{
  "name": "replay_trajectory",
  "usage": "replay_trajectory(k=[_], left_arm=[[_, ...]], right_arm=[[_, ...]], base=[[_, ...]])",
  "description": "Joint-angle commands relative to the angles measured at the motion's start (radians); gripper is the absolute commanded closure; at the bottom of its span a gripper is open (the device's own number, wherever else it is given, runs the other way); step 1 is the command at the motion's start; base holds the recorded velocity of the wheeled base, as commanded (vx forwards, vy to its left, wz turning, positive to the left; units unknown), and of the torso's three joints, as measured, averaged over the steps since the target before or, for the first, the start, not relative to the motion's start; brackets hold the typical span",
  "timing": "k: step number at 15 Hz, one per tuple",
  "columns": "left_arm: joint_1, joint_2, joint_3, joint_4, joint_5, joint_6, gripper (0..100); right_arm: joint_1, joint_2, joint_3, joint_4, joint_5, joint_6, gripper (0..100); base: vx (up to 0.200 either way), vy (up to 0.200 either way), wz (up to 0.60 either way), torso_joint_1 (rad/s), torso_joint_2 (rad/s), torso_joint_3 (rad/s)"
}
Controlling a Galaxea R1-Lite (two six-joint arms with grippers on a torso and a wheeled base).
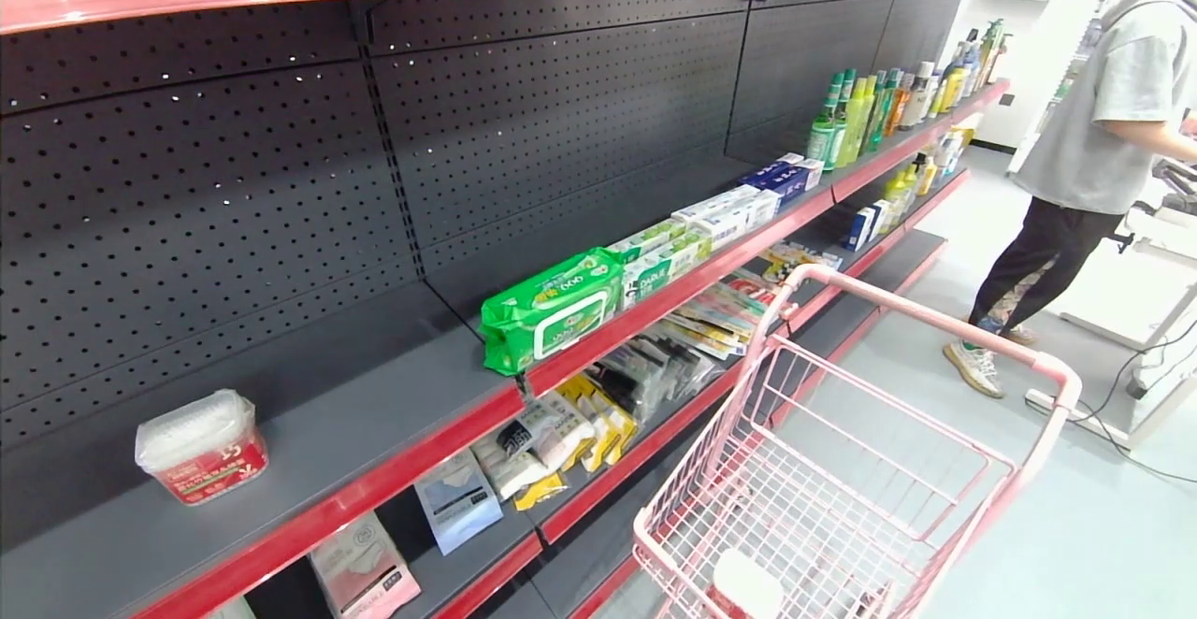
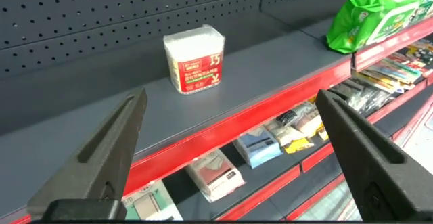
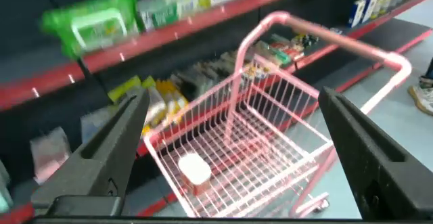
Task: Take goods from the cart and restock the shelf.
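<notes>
Cart point(image 1: 935, 318) holds one white tub point(image 1: 746, 583); nearest shelf point(image 1: 374, 413) bay, one swab box point(image 1: 201, 446); left gripper point(image 2: 230, 101), right gripper point(image 3: 231, 101) agape.

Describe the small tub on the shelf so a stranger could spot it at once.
Find the grey shelf with the red front edge, at mid height of the black pegboard rack. On its left bay, far left of the green wipes pack, one tub stands alone. It is clear, packed with white, with a red label, while its neighbours are soft flat packs.
</notes>
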Motion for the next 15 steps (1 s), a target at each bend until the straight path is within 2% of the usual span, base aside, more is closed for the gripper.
replay_trajectory(k=[1, 3, 4, 6, 8, 9, 10, 11, 12, 15], left_arm=[[0.0, 0.001, 0.0, 0.0, 0.0, 0.0, 0], [0.0, 0.001, 0.002, 0.0, 0.0, 0.001, 0], [0.0, 0.001, 0.0, 0.0, 0.0, 0.001, 0], [0.0, 0.001, 0.0, 0.0, 0.0, 0.001, 0], [0.0, 0.001, 0.0, 0.0, 0.002, 0.003, 0], [0.0, 0.001, 0.0, 0.0, 0.002, 0.003, 0], [0.0, 0.001, 0.0, 0.0, 0.002, 0.003, 0], [0.0, 0.001, 0.0, 0.0, 0.002, 0.003, 0], [0.0, 0.001, 0.0, 0.0, 0.002, 0.003, 0], [0.0, 0.001, 0.0, 0.0, 0.002, 0.003, 0]], right_arm=[[0.014, 0.737, -0.523, 0.039, -0.162, 0.039, 0], [0.001, 1.005, -0.526, 0.017, -0.147, 0.082, 0], [0.053, 1.154, -0.517, 0.013, -0.142, 0.078, 0], [0.111, 1.381, -0.523, 0.002, -0.046, 0.066, 0], [0.171, 1.474, -0.518, -0.037, 0.025, 0.026, 0], [0.182, 1.519, -0.515, -0.043, 0.056, -0.056, 0], [0.18, 1.543, -0.514, -0.043, 0.063, -0.112, 0], [0.18, 1.543, -0.514, -0.043, 0.063, -0.112, 0], [0.176, 1.62, -0.529, -0.058, 0.071, -0.203, 0], [0.18, 1.761, -0.534, -0.181, 0.069, -0.31, 0]], base=[[0.0, 0.0, 0.0, 0.0, 0.0, 0.0], [0.0, 0.0, 0.0, 0.0, 0.0, 0.0], [0.0, 0.0, 0.0, 0.0, 0.0, 0.0], [0.0, 0.0, 0.0, 0.0, 0.0, 0.0], [0.0, 0.0, 0.0, 0.0, 0.0, 0.0], [0.0, 0.0, 0.0, 0.0, 0.0, 0.0], [0.0, 0.0, 0.0, 0.0, 0.0, 0.0], [0.0, 0.0, 0.0, 0.0, 0.0, 0.0], [0.0, 0.0, 0.0, 0.0, 0.0, 0.0], [0.0, 0.0, 0.0, 0.0, 0.0, 0.0]])
